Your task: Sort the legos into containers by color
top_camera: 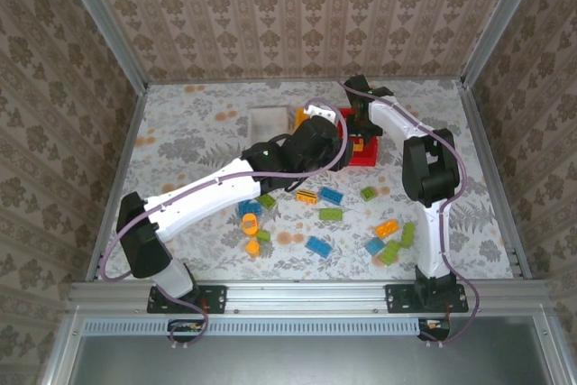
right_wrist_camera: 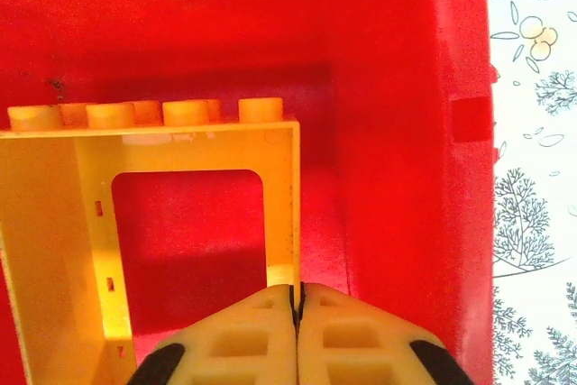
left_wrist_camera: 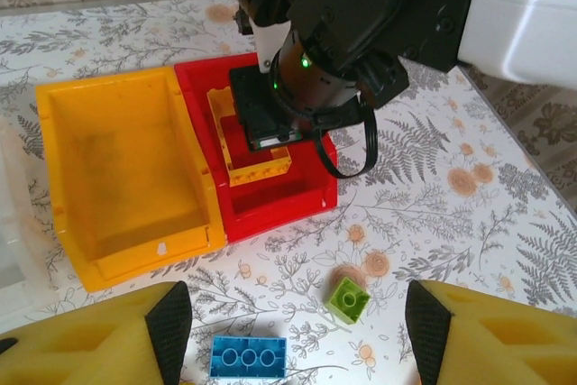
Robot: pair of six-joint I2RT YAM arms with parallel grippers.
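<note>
My right gripper (right_wrist_camera: 296, 291) is shut on the thin edge of a yellow-orange frame lego (right_wrist_camera: 180, 146), held inside the red container (right_wrist_camera: 397, 87). In the left wrist view that lego (left_wrist_camera: 260, 171) sits in the red container (left_wrist_camera: 279, 206) under the right wrist. My left gripper (left_wrist_camera: 297, 335) hangs open above the table with nothing between its fingers. A blue lego (left_wrist_camera: 248, 356) and a lime green lego (left_wrist_camera: 347, 299) lie below it. The yellow-orange container (left_wrist_camera: 126, 169) stands left of the red one and holds nothing. The white container (top_camera: 266, 119) is further left.
Several loose legos lie in front of the containers: blue (top_camera: 317, 245), orange (top_camera: 386, 229) and green (top_camera: 330, 214). The left arm (top_camera: 225, 188) reaches diagonally across the table's middle. The right arm (top_camera: 424, 169) bends over the right side. Papered walls enclose the table.
</note>
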